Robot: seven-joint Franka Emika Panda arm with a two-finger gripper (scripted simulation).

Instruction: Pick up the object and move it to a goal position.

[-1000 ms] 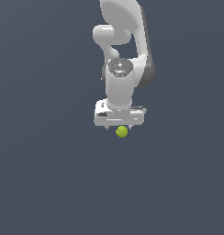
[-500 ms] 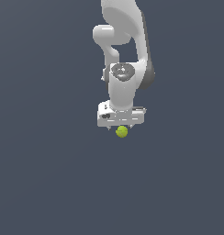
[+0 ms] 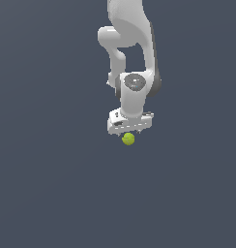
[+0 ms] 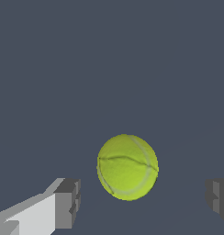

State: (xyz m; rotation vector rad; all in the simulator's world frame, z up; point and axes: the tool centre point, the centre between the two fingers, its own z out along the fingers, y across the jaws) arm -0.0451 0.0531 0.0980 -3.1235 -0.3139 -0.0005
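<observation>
The object is a small yellow-green ball (image 3: 128, 139) with a faint seam, lying on the dark grey floor. My white gripper (image 3: 129, 132) points straight down just above it, and the hand hides all but the tips of the fingers in the exterior view. In the wrist view the ball (image 4: 127, 166) lies between the two grey fingertips (image 4: 68, 203), with a clear gap on each side. The gripper (image 4: 142, 200) is open and touches nothing.
A plain dark grey floor (image 3: 52, 193) fills everything around the ball. The white arm (image 3: 132, 43) rises behind and above the gripper. No other objects show in either view.
The arm's wrist has sunk a little and the hand now sits slightly lower over the ball. The ball has stayed in place.
</observation>
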